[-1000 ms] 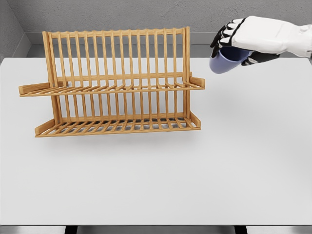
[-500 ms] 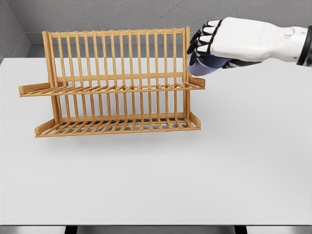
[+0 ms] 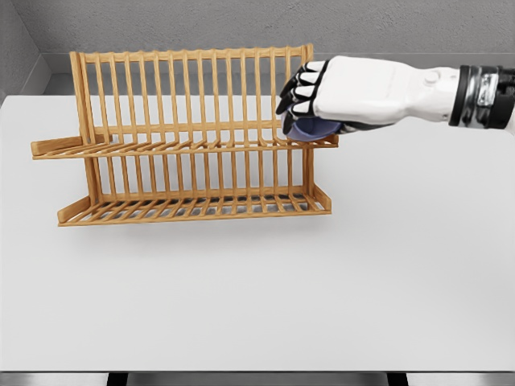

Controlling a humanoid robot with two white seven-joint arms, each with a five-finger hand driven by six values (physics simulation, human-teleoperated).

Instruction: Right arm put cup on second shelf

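Currently the cup, blue, is mostly hidden under the right robot hand, which wraps it from above with dark fingers curled over its far side. Cup sits at the right end of the wooden rack, right at the upper shelf; can't tell if its base touches the slats or hangs just above. Step in hand, my read: placement on the second shelf, final lowering. Next move likely needs a small descent until the cup seats flat, then fingers spread, and a retreat to the right, clear of the rack's upright end post. Arm comes in from the right, forearm near horizontal, palm down, knuckles toward the rack. Rack stands on the white surface.
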